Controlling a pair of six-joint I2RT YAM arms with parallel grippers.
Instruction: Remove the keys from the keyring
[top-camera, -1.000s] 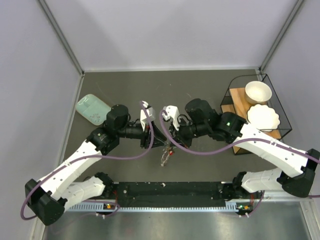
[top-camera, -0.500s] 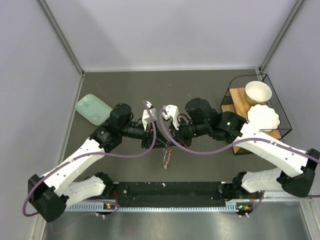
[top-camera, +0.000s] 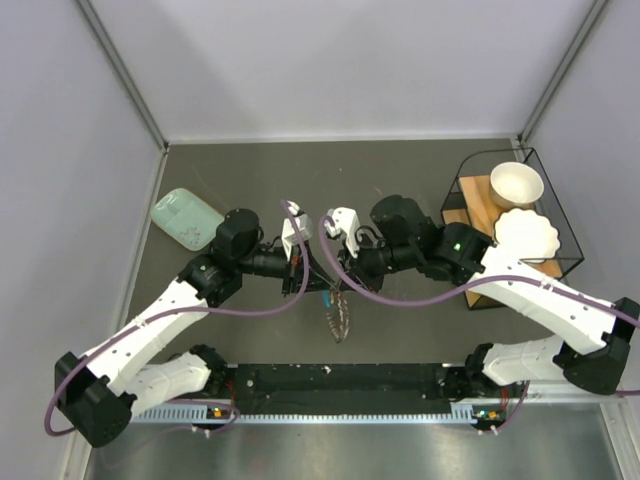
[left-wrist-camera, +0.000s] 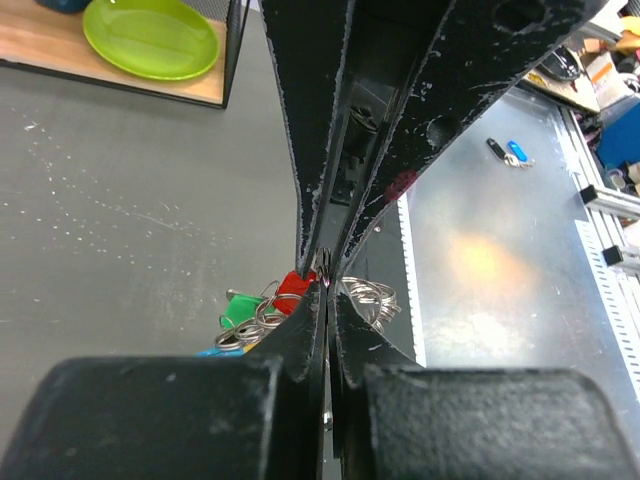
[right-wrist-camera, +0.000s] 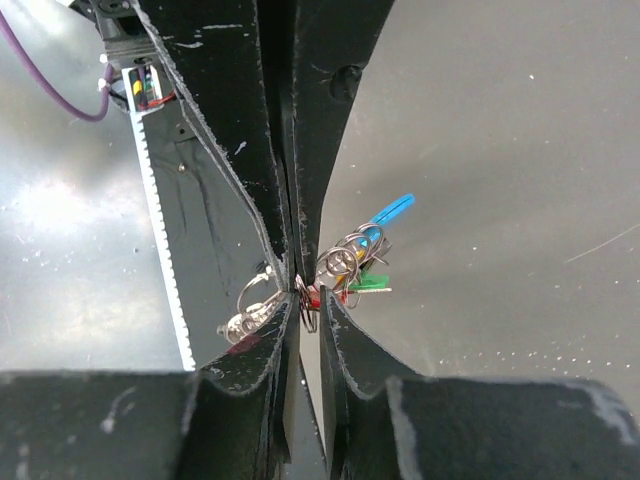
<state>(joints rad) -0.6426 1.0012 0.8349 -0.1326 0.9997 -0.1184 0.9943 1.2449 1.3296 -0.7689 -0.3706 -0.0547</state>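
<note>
metal rings of the keyring (left-wrist-camera: 365, 296) sit bunched between the two grippers, over the middle of the dark table (top-camera: 400, 180). the keys (left-wrist-camera: 262, 308), with red, green and blue heads, dangle just beside the rings. the left gripper (left-wrist-camera: 325, 276) has its fingers pressed together on one thin loop of the keyring. the right gripper (right-wrist-camera: 303, 292) is slightly open around the keyring, tip to tip with the left. a mint-green box (top-camera: 185, 218) lies far left, and a wire rack (top-camera: 478, 198) holding a white bowl (top-camera: 516, 184) stands far right.

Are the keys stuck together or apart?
Together: the coloured keys bunch on wire rings, pinched by the left end effector, with the right end effector slightly open.
</note>
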